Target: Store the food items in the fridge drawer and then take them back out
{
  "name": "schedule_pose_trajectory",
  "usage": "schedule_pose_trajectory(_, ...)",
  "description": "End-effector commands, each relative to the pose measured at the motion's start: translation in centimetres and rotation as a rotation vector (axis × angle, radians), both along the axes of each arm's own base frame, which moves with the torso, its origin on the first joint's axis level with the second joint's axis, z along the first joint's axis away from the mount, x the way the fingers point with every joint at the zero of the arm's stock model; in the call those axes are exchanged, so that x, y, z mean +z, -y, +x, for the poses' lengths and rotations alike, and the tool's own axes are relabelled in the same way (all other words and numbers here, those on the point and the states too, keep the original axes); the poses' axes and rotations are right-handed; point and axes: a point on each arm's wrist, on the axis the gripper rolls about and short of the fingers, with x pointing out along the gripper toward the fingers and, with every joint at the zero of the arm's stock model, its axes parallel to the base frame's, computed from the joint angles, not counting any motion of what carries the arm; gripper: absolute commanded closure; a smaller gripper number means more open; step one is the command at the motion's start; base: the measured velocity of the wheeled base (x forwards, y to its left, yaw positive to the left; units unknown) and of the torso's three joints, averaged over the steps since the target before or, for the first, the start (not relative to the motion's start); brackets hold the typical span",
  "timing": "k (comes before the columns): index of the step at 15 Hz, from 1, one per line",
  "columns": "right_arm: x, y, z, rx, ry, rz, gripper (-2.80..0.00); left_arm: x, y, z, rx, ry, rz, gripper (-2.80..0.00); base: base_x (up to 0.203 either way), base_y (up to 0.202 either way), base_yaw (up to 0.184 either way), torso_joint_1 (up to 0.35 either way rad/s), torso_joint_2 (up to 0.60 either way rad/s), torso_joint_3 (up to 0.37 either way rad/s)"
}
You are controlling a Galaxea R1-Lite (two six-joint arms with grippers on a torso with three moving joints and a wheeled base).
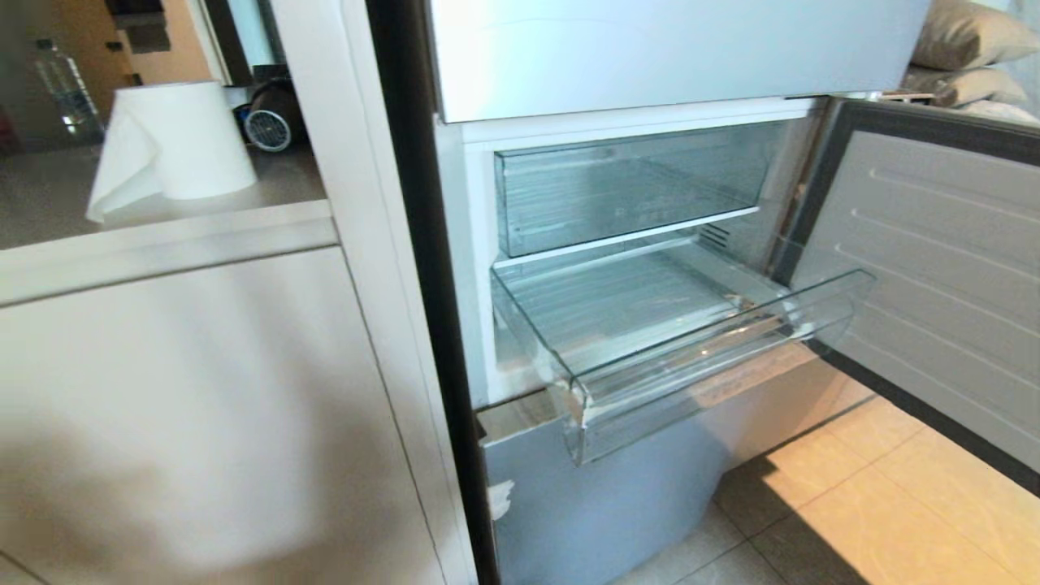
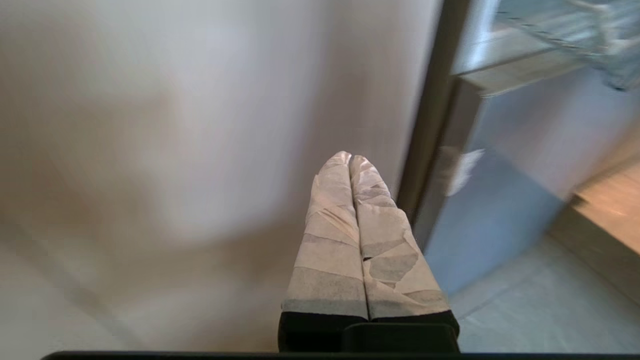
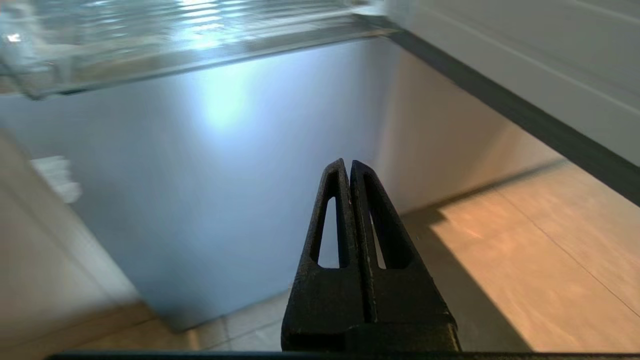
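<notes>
Below the upper clear bin point(image 1: 626, 183), seen from the head camera, the fridge drawer point(image 1: 691, 341) stood pulled out of the open fridge, its ribbed floor bare and its curled front lip jutting above the pale-blue bottom panel point(image 1: 593, 496). No fruit or apple showed anywhere in this view, so where the food items lay could not be told. Left of the drawer, beyond the fridge's dark edge, a roll of paper towel point(image 1: 183, 142) sat on the table point(image 1: 162, 236); right of the drawer hung the open fridge door point(image 1: 934, 268). Neither arm appeared.

From the left wrist camera, the left hand point(image 2: 350, 157) hung low beside the cabinet front, left of the bottom panel and below the drawer, its taped fingers pressed together and holding nothing.

From the right wrist camera, the right hand point(image 3: 348, 162) pointed at the bottom panel from beneath the drawer's front lip, black fingers fully closed and empty, with tiled floor point(image 3: 525, 260) to one side.

As a judgement, the drawer looked like thin, stiff, slick plastic: light, but liable to crack or slip, and best taken by the curled lip near its middle. Round fruit would likely roll on the ribbed floor.
</notes>
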Motion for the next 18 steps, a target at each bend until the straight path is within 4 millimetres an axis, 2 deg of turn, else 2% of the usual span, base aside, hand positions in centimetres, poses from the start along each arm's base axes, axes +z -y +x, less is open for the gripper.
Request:
schedule_pose_trajectory(1,0.0,0.0,0.0,0.0,-0.001,0.0,0.0,0.0,0.0,0.0,0.0,-0.001,-0.001,0.0,0.0,-0.011,0.174,0.002,0.0,0.004)
schedule_pose_trajectory(4,0.1,0.0,0.3,0.003,-0.044,-0.006,0.0,0.0,0.0,0.0,0.0,-0.001,-0.001,0.0,0.0,-0.005,0.127,0.004,0.0,0.002)
schedule_pose_trajectory(9,1.3,0.0,3.6,0.038,-0.31,-0.007,0.0,0.0,0.0,0.0,0.0,-0.001,-0.001,0.0,0.0,0.0,0.0,0.0,0.0,0.0)
schedule_pose_trajectory(14,3.5,-0.5,10.3,0.099,-0.506,0.007,0.0,0.0,0.0,0.0,-0.001,-0.001,-0.001,0.0,0.0,0.0,0.0,0.0,0.0,0.0)
schedule_pose_trajectory(18,4.5,-1.0,17.3,0.159,-0.618,0.057,0.0,0.0,0.0,0.0,0.0,-0.001,-0.001,0.0,0.0,0.0,0.0,0.0,0.0,0.0)
